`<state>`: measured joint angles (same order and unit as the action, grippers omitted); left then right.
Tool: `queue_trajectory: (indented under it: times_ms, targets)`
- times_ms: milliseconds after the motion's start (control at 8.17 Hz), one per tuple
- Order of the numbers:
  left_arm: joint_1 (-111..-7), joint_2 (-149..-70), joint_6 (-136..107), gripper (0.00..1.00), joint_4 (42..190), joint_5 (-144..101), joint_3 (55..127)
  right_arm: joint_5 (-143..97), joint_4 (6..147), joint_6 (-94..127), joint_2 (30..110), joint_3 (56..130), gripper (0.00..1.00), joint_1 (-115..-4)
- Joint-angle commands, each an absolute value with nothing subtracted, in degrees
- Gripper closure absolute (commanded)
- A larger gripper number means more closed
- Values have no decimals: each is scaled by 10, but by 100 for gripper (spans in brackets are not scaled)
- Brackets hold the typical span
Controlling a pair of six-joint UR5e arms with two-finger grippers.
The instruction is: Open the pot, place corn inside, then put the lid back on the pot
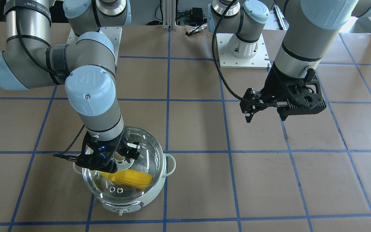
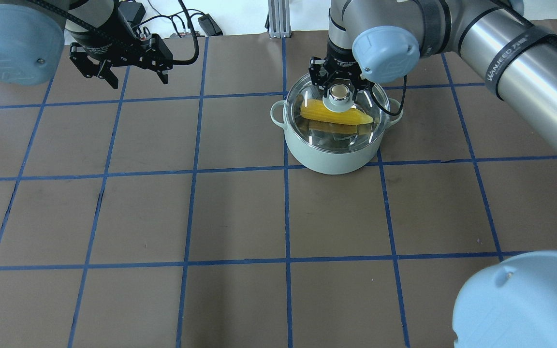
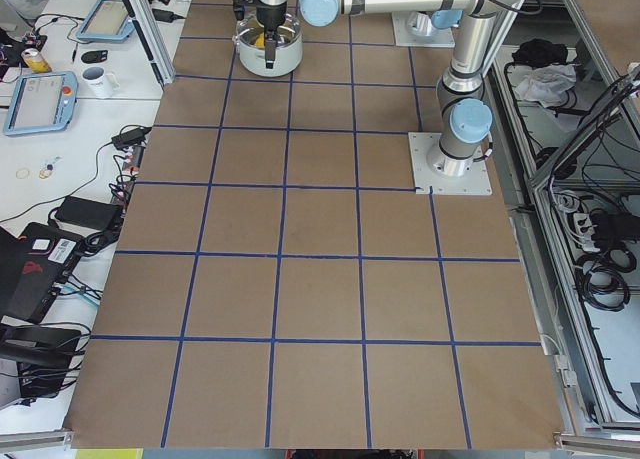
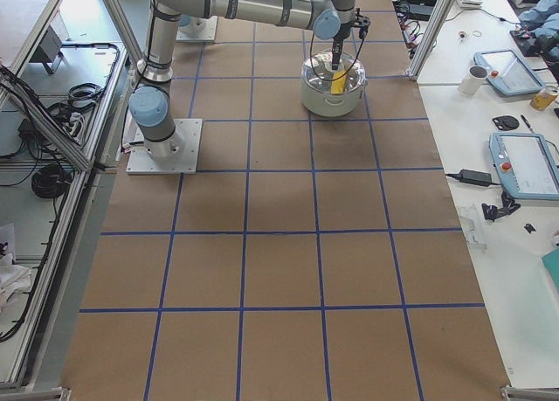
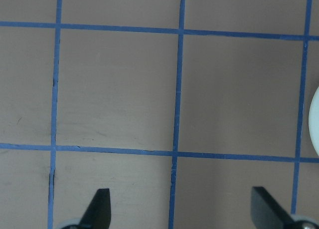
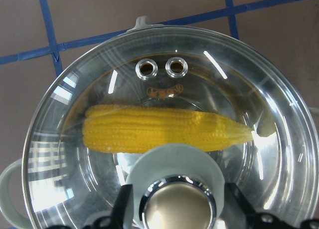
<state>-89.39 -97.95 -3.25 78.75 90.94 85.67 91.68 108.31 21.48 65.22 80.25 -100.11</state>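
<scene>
The pale mint-green pot point(image 2: 329, 159) stands at the far right-centre of the table, but left of centre in the front view point(image 1: 140, 199). The yellow corn point(image 2: 336, 116) lies inside it, seen through the clear glass lid point(image 2: 363, 104), which sits on the pot's rim. In the right wrist view the corn point(image 6: 164, 129) lies across under the lid point(image 6: 239, 74). My right gripper point(image 2: 339, 92) straddles the lid's shiny knob point(image 6: 177, 206), with a narrow gap showing on each side of it. My left gripper point(image 2: 139, 79) is open and empty, high above the bare table at the far left.
The pot's front control knob point(image 1: 121, 211) faces away from the robot. The arms' white base plates point(image 1: 242, 54) are at the robot's edge. Side tables with tablets and a mug point(image 3: 100, 79) lie beyond the pot's side of the table.
</scene>
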Motion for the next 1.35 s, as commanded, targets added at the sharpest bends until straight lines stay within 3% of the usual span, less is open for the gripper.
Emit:
queue_trajectory:
  times_ms: [0, 856, 1223]
  targets:
    - [-894, -981, -33, 0, 787, 909, 856, 914, 1084, 208, 659, 796, 0, -1001]
    - [-893, -983, -32, 0, 787, 905, 857, 920, 1013, 27, 843, 822, 0, -939]
    - [-893, -983, -33, 0, 787, 904, 857, 897, 1013, 25, 853, 826, 0, -934]
